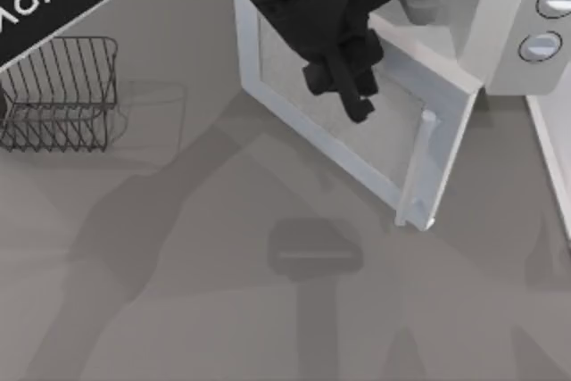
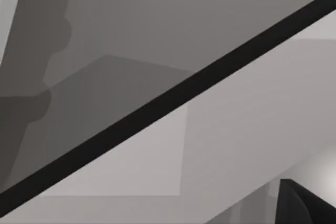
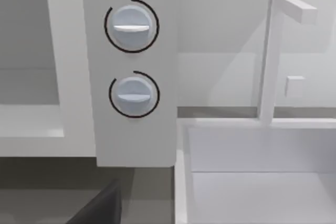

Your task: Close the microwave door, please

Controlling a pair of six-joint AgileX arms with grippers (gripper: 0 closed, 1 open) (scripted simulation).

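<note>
The white microwave (image 1: 508,42) stands at the back right, its two grey-blue knobs (image 1: 541,45) on the side panel. The microwave door (image 1: 375,144) is swung open toward the table's middle, and its pale bar handle (image 1: 417,167) is at the free edge. My left gripper (image 1: 352,100) hangs over the door's speckled window, on the side facing the table. The right wrist view looks at the knobs (image 3: 131,26) and the pale cavity (image 3: 26,51) from close by, with a dark piece of my right gripper (image 3: 100,208) at the frame's edge.
A dark wire rack (image 1: 58,91) sits at the left of the table. A white sink (image 3: 252,171) with a tall faucet (image 3: 270,56) lies right of the microwave, and its rim (image 1: 549,153) runs along the table's right edge. Open tabletop (image 1: 223,310) spreads across the front.
</note>
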